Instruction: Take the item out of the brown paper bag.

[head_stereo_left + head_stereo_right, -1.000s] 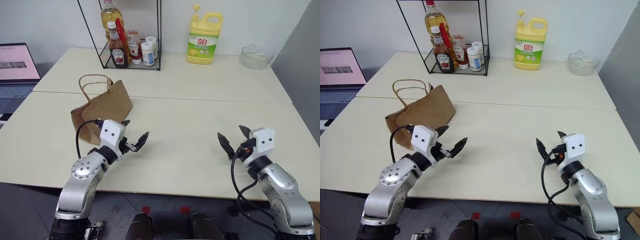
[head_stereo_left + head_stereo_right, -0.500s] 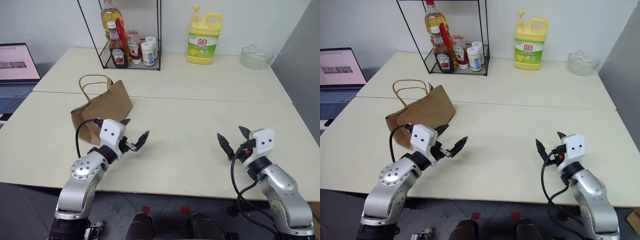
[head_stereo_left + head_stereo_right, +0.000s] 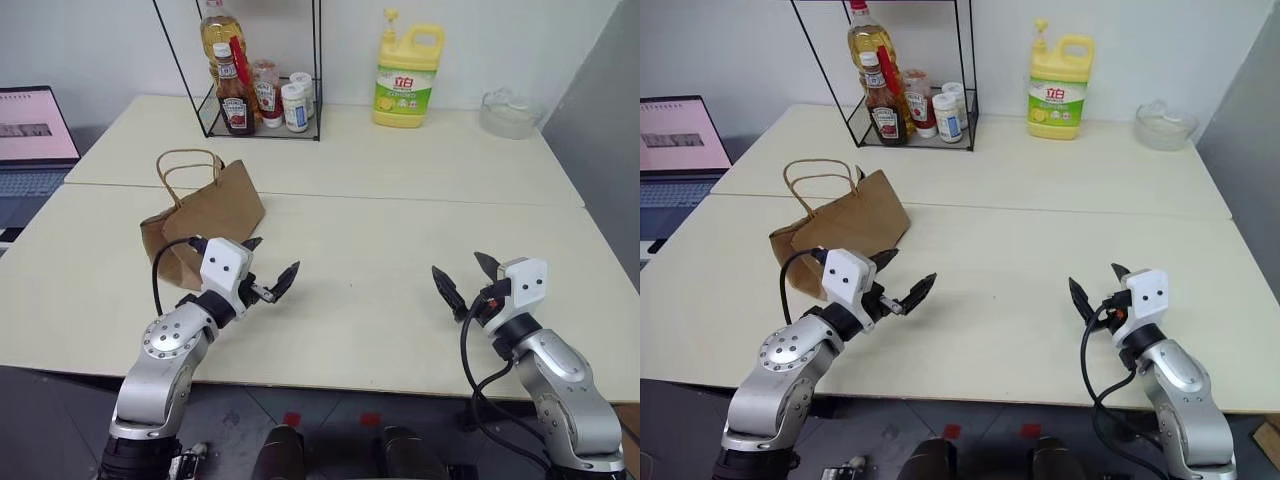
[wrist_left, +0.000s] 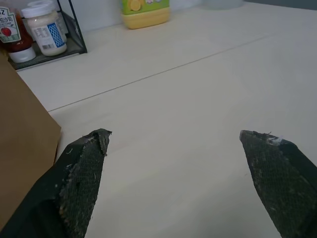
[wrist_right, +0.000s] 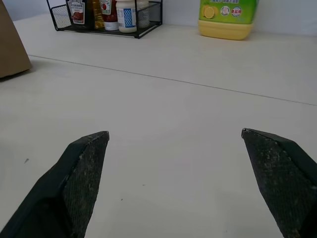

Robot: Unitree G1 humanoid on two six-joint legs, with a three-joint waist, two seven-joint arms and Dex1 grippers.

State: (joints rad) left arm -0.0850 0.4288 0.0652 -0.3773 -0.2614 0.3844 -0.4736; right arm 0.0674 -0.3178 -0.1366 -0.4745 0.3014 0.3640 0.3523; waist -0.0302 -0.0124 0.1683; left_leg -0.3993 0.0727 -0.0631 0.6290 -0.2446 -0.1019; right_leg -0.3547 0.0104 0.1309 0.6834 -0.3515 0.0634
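Bag [image 3: 205, 215], brown paper, lies at left of frame, contents hidden from me (handles up), beside my spread, empty left gripper [image 3: 268, 268]; right gripper [image 3: 465, 277] likewise spread, lower right.

two pale desks [image 3: 400, 300] stand pushed together, a thin seam running across between them. on the far desk, a black wire rack [image 3: 262, 125] holds a tall bottle of yellow oil [image 3: 218, 30], a ketchup bottle [image 3: 234, 95] with a white cap in front of it, a small jar with a red label [image 3: 266, 90], and two white jars [image 3: 296, 103] with pale lids. well to the right of the rack, near the wall, stands a yellow detergent jug [image 3: 407, 80] with a green label. farther right, near the desk's corner, sits a clear glass bowl [image 3: 511, 113]. beyond the desks' left edge an open laptop [image 3: 32, 140] shows a pinkish screen.
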